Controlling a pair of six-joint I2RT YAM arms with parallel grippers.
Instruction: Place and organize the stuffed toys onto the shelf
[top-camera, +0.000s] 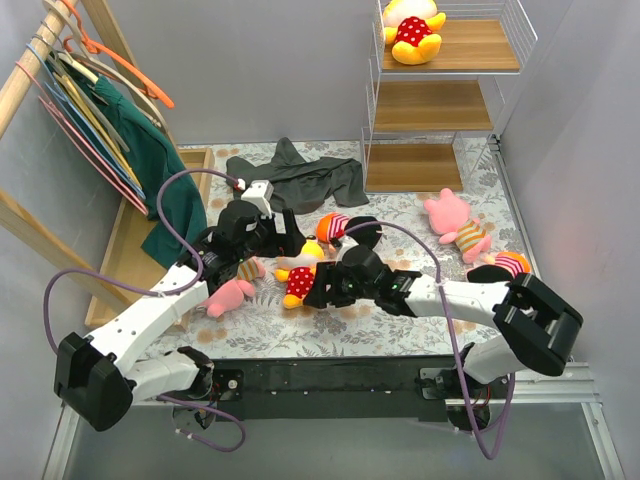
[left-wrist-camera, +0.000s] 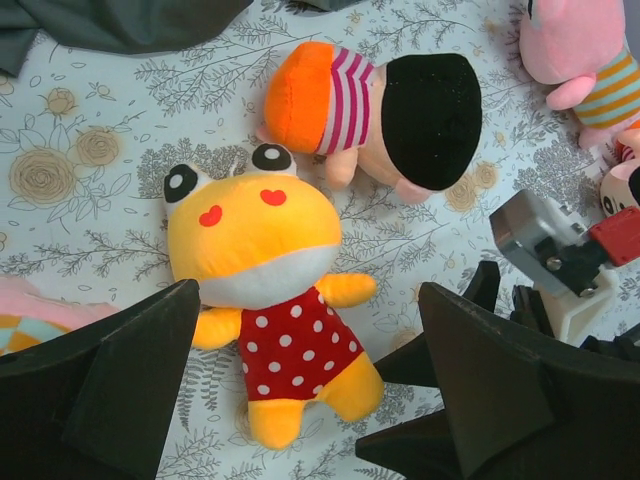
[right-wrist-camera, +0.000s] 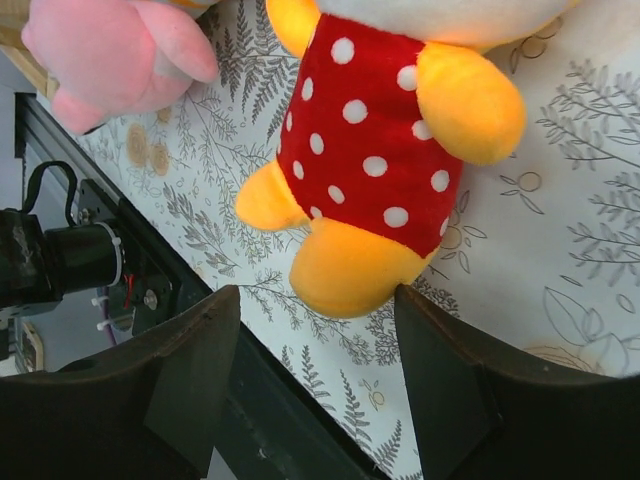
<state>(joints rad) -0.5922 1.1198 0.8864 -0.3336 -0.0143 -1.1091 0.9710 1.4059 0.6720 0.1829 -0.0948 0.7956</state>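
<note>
A yellow doll (left-wrist-camera: 265, 300), laid face-up on the patterned surface (top-camera: 300, 330), is faced at its feet by the closing right gripper (right-wrist-camera: 312, 300), seemingly for shelving, the left gripper (left-wrist-camera: 308, 292) held open overhead.

The top external camera sits high behind the arm bases (top-camera: 95, 380) and looks down over the whole table (top-camera: 300, 335), from the clothes rail (top-camera: 25, 65) at far left to the shelf (top-camera: 440, 105) at far right. The left wrist camera looks down from close above, past its own fingers (left-wrist-camera: 100, 390), at the yellow doll (left-wrist-camera: 270, 300). The right wrist camera is even nearer, showing only that doll's lower body beyond its fingers (right-wrist-camera: 190, 380). All three views share this doll.
</note>
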